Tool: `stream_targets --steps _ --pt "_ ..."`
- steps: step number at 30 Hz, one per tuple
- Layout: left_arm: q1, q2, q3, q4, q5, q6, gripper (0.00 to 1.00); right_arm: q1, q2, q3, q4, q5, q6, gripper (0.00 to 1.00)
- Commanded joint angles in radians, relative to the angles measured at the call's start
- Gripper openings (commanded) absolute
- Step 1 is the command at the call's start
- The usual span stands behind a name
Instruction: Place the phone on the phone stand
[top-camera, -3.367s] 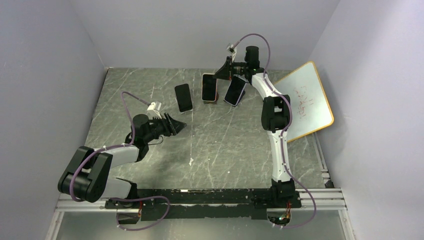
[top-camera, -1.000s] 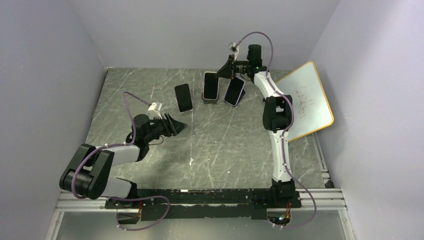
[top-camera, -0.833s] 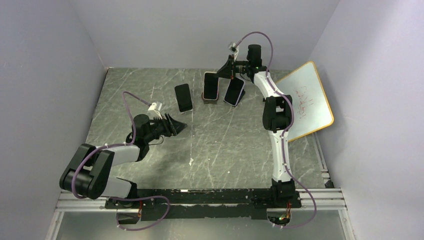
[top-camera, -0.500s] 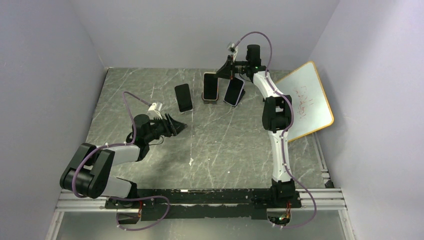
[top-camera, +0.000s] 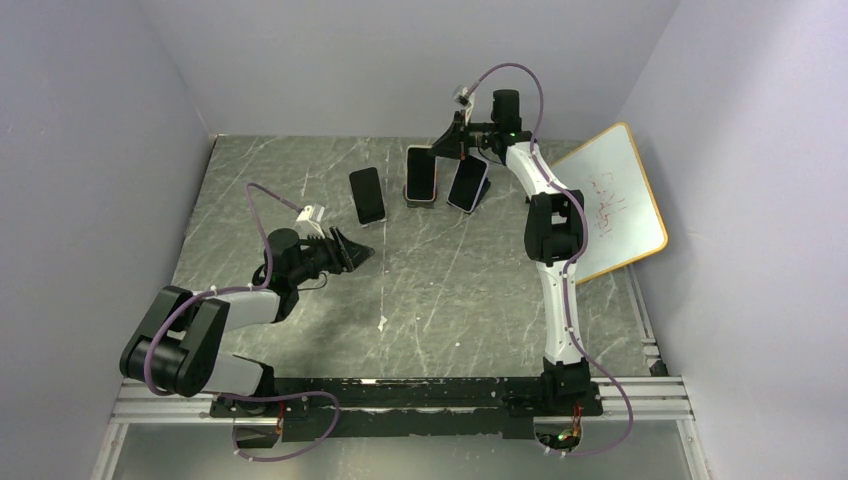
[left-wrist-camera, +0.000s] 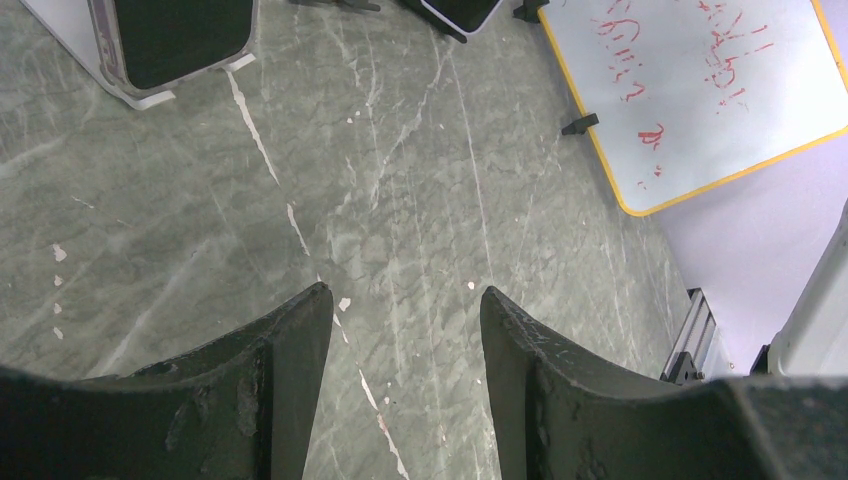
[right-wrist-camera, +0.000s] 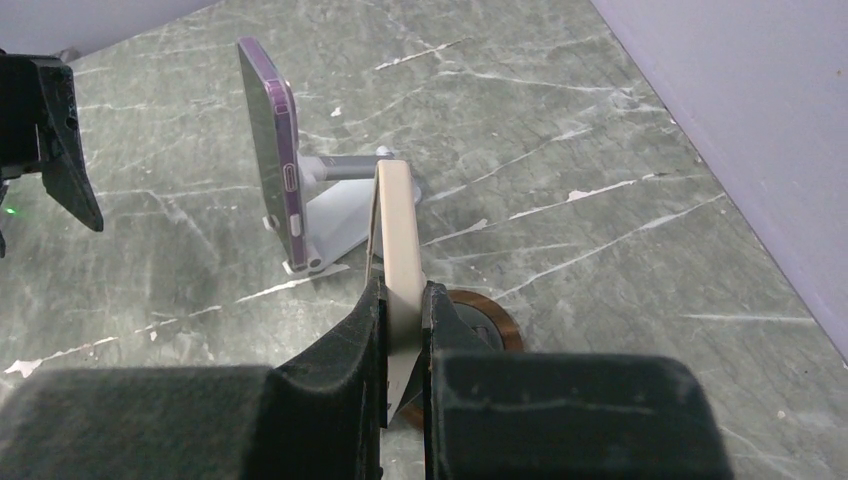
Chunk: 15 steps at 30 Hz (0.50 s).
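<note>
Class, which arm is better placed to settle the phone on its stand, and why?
Right. The right gripper is shut on the phone at the round-based stand; the left gripper is open, empty, far from both.

My table (top-camera: 450, 290) is grey-green marbled stone, veined with white. Three phone stands sit in a row toward its far edge: a white stand (right-wrist-camera: 335, 222), a round wooden-based stand (right-wrist-camera: 497, 325) just beside it, and a dark-footed stand (left-wrist-camera: 440, 22). At my right, a yellow-framed whiteboard (top-camera: 607, 203) scribbled in red stands tilted on black clip feet (left-wrist-camera: 580, 124). White flecks (top-camera: 383, 322) dot the middle.
</note>
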Motion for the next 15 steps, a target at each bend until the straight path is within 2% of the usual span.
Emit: stream_targets --steps 1,7,10,13,15 --pt "0.008 0.003 -0.010 0.042 0.016 0.003 0.61 0.008 0.014 -0.023 -0.087 0.068 -0.063 0.03" --pt "0.008 0.003 -0.011 0.042 0.016 0.004 0.61 0.006 0.011 -0.022 -0.097 0.085 -0.069 0.19" --pt "0.008 0.001 -0.010 0.040 0.015 0.004 0.61 0.006 0.010 -0.024 -0.101 0.091 -0.072 0.23" --pt "0.008 0.001 -0.010 0.042 0.016 0.004 0.61 0.005 0.007 -0.025 -0.108 0.102 -0.079 0.44" --pt "0.008 0.003 -0.010 0.043 0.017 0.003 0.61 0.005 0.005 -0.024 -0.110 0.104 -0.081 0.53"
